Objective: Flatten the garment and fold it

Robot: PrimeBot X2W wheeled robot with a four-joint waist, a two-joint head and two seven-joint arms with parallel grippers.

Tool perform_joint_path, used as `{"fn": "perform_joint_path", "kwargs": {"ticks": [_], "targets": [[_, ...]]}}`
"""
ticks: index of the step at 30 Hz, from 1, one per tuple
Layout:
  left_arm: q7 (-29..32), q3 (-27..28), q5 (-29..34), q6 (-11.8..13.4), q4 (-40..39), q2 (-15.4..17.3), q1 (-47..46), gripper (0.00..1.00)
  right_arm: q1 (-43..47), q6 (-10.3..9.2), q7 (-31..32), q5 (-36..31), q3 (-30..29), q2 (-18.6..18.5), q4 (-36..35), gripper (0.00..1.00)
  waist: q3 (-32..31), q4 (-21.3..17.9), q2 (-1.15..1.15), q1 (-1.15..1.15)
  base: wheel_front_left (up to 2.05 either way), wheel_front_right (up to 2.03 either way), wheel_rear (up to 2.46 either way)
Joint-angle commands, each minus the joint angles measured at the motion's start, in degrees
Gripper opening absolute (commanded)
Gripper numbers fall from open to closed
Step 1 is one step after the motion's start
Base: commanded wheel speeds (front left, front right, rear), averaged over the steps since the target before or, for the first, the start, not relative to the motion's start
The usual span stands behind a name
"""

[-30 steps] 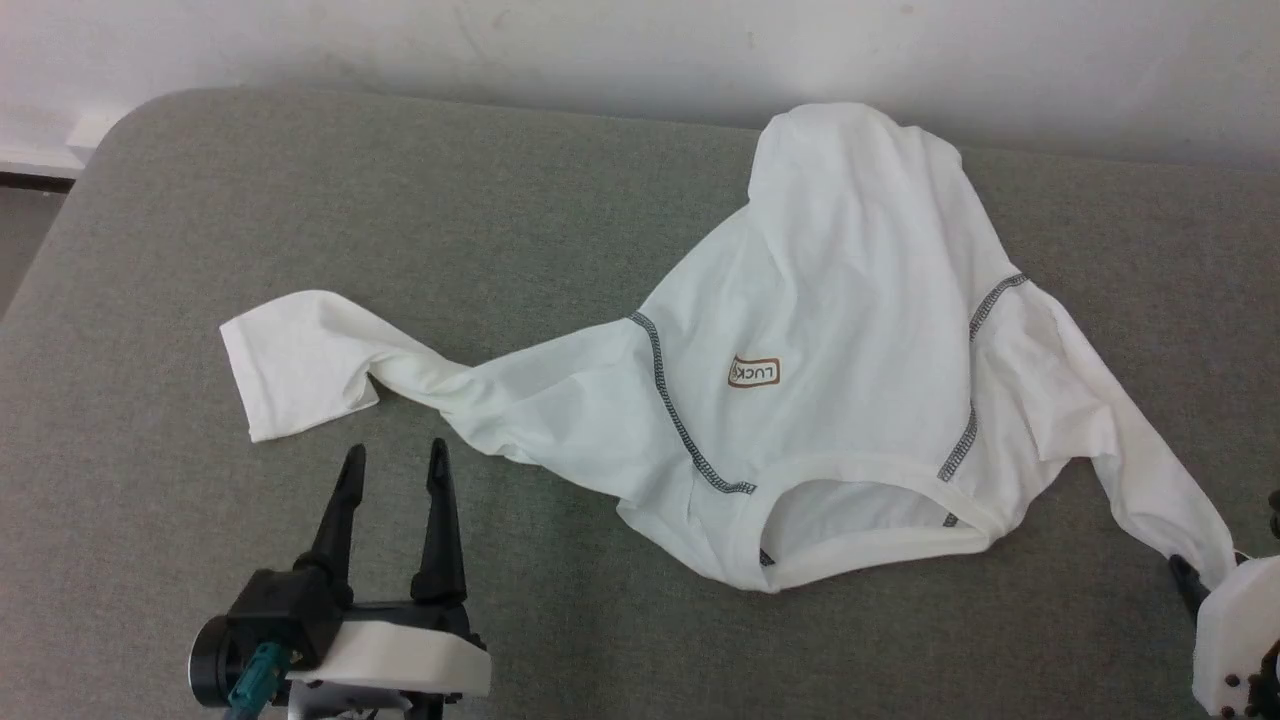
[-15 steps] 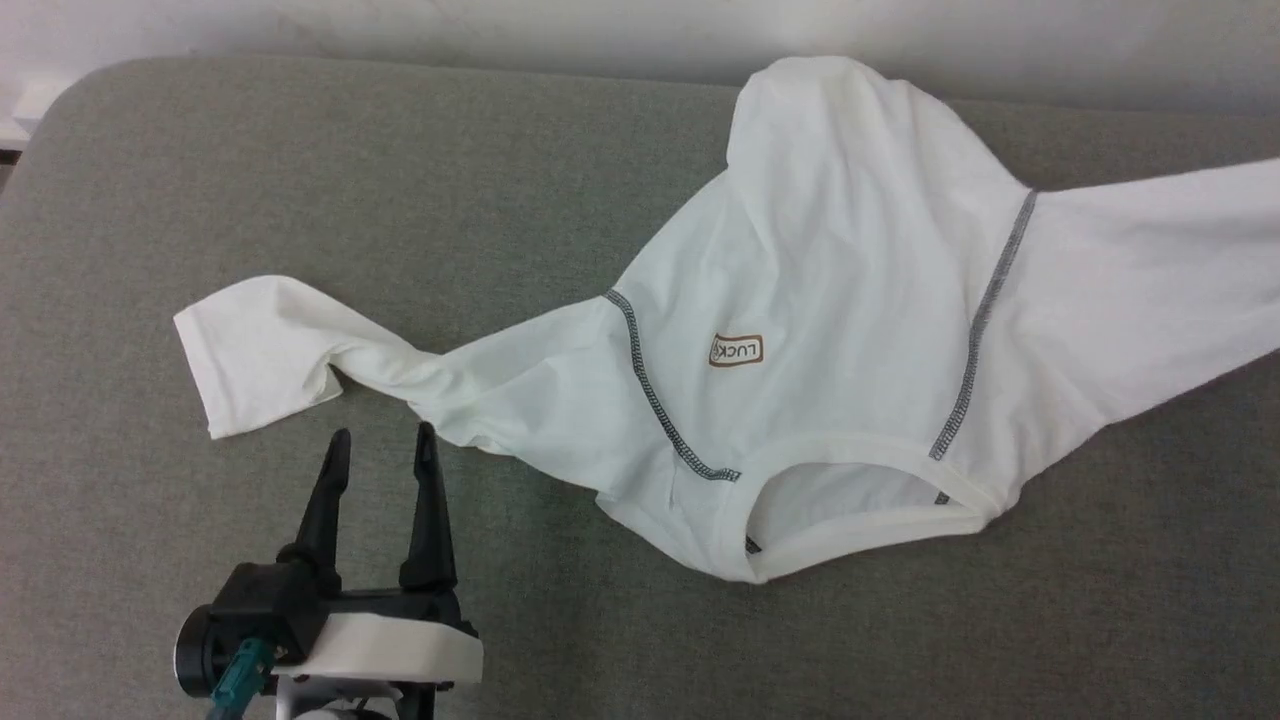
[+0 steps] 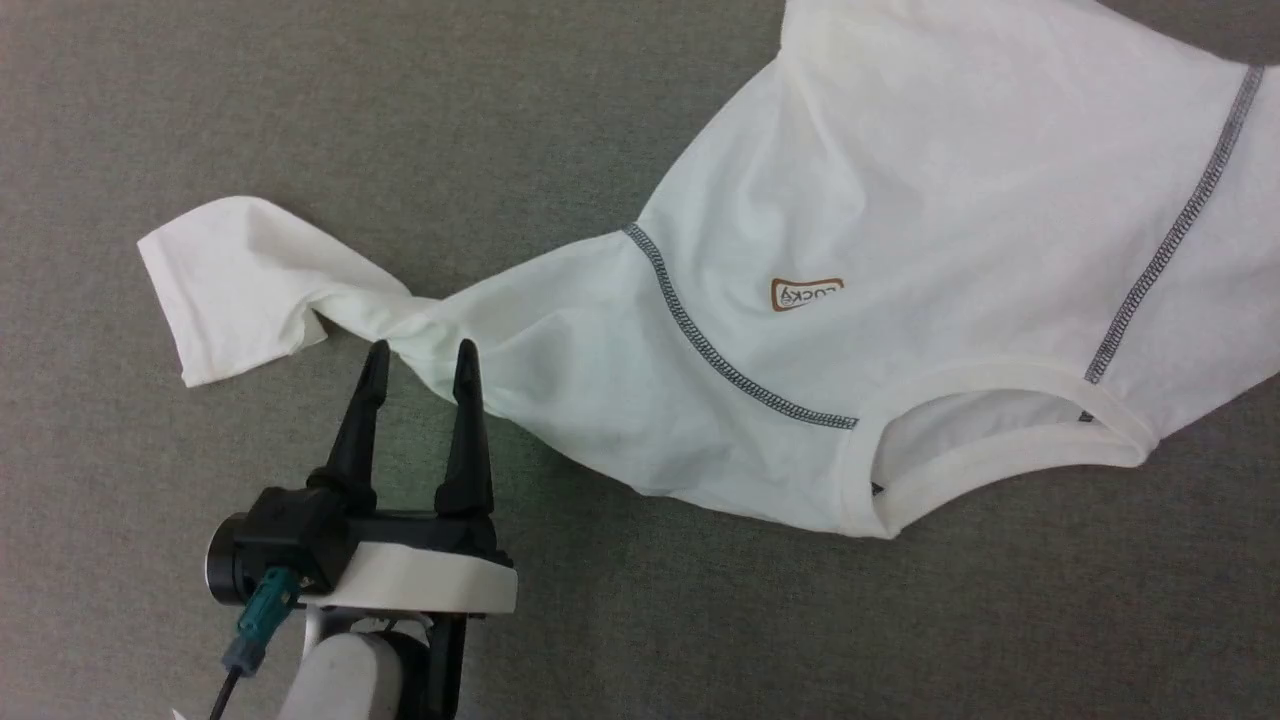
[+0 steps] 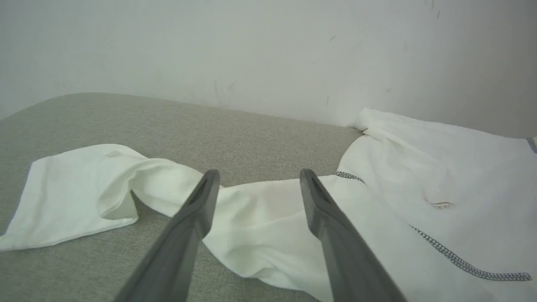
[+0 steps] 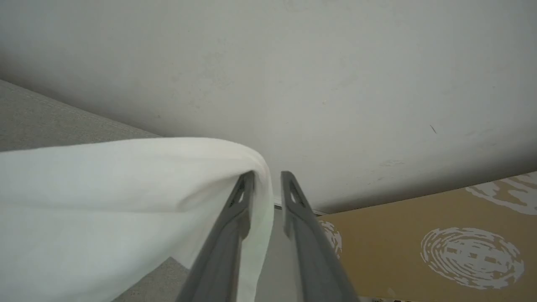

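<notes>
White garment point(image 3: 900, 200) lies spread on the grey woven surface point(image 3: 300, 100), ahead and to the right of my left claw point(image 3: 422, 350).

Left claw: fingers wide apart, holding nothing. The tips sit at the near edge of the left sleeve point(image 3: 230, 285), right where it twists into a narrow rope. From the left wrist, the twist lies between and just beyond the left claw point(image 4: 259, 176) tips. Can't tell if they touch the cloth.

Layout, head view:
- Collar point(image 3: 1000, 440) faces me and the body runs away from me, out of the top of the frame.
- Sleeve-to-sleeve axis runs left-right. The left sleeve points left and slightly away, cuff flat on the surface, left of the claw.
- The right side runs off the frame's right edge.
- Grey dashed seams point(image 3: 720, 360) curve from collar to shoulder on both sides, with a small brown-edged label point(image 3: 806, 293) between them.

Right claw point(image 5: 267, 174), right wrist view: fingers close together with a sliver of gap showing. The garment point(image 5: 105, 188) is draped over one fingertip, its edge hanging down in the gap, with cloth raised off the surface and stretching away left. Can't tell if it is actually pinched. A pale wall point(image 5: 293, 63) is behind, and a tan panel point(image 5: 440, 243) with pale swirls sits lower right.
</notes>
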Motion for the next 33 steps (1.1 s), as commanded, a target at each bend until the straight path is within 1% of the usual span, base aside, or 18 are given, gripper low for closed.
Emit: {"fn": "perform_joint_path", "kwargs": {"ticks": [1, 5, 10, 14, 16, 20, 24, 26, 29, 31, 33], "targets": [[-0.3, 0.0, 0.0, -0.4, 0.2, -0.1, -0.6, 1.0, -1.0, -0.06, -0.6, -0.6, -0.1, 0.6, 0.5, 1.0, 2.3, 2.5, 0.0, -0.02, 0.0, 0.0, 0.0], [-0.4, 0.4, 0.1, -0.1, 0.7, -0.2, -0.2, 1.0, -1.4, -0.06, -3.0, -1.6, 0.2, 2.0, 3.4, 1.0, 1.6, 2.6, 0.0, -0.02, 0.0, 0.0, 0.0], [-0.4, 0.8, 0.3, 0.3, 1.0, -0.2, 0.6, 1.0, -1.1, -0.06, -7.4, -2.3, -0.3, 4.3, 5.0, 1.0, -1.5, 1.4, 0.0, -0.02, 0.0, 0.0, 0.0], [-0.5, 0.8, 0.6, 0.5, 1.0, -0.2, 1.4, 1.0, 0.5, -0.06, -12.1, -2.1, -2.6, 7.8, 4.3, 1.0, -4.9, 0.1, 0.0, -0.02, 0.0, 0.0, 0.0], [-0.5, 0.8, 0.8, 0.8, 1.0, 0.0, 2.2, 1.0, 2.3, -0.06, -14.4, -1.5, -4.1, 10.3, 3.0, 1.0, -6.6, -0.7, 0.0, -0.02, 0.0, 0.0, 0.0], [-0.4, 1.3, 0.9, 1.5, 0.7, 0.5, 4.4, 1.0, 8.3, -0.06, -18.5, 0.8, -5.6, 16.3, -2.2, 1.0, -9.9, -2.7, 0.0, -0.02, 0.0, 0.0, 0.0], [-0.3, 1.7, 0.8, 2.3, -0.2, 1.0, 6.9, 1.0, 17.7, -0.06, -22.0, 2.1, -7.8, 24.2, -10.8, 1.0, -12.8, -4.6, 0.0, -0.02, 0.0, 0.0, 0.0], [-0.2, 1.9, 0.8, 2.6, -0.7, 1.2, 8.1, 1.0, 23.5, -0.06, -23.6, 2.2, -8.6, 28.7, -15.7, 1.0, -14.1, -5.3, 0.0, -0.02, 0.0, 0.0, 0.0], [-0.1, 1.9, 0.8, 3.2, -1.2, 1.3, 9.9, 1.0, 32.7, -0.06, -26.1, 0.2, -9.1, 36.2, -23.2, 1.0, -15.9, -6.0, 0.0, -0.02, 0.0, 0.0, 0.0], [-0.1, 1.8, 0.8, 3.4, -1.5, 1.2, 11.0, 1.0, 38.7, -0.06, -28.1, -1.7, -9.4, 41.1, -26.9, 1.0, -16.8, -6.3, 0.0, -0.02, 0.0, 0.0, 0.0], [-0.1, 1.8, 0.6, 3.7, -1.7, 1.1, 12.1, 1.0, 43.9, -0.06, -30.2, -2.5, -10.0, 44.0, -29.1, 1.0, -17.5, -6.6, 0.0, -0.02, 0.0, 0.0, 0.0]]}}
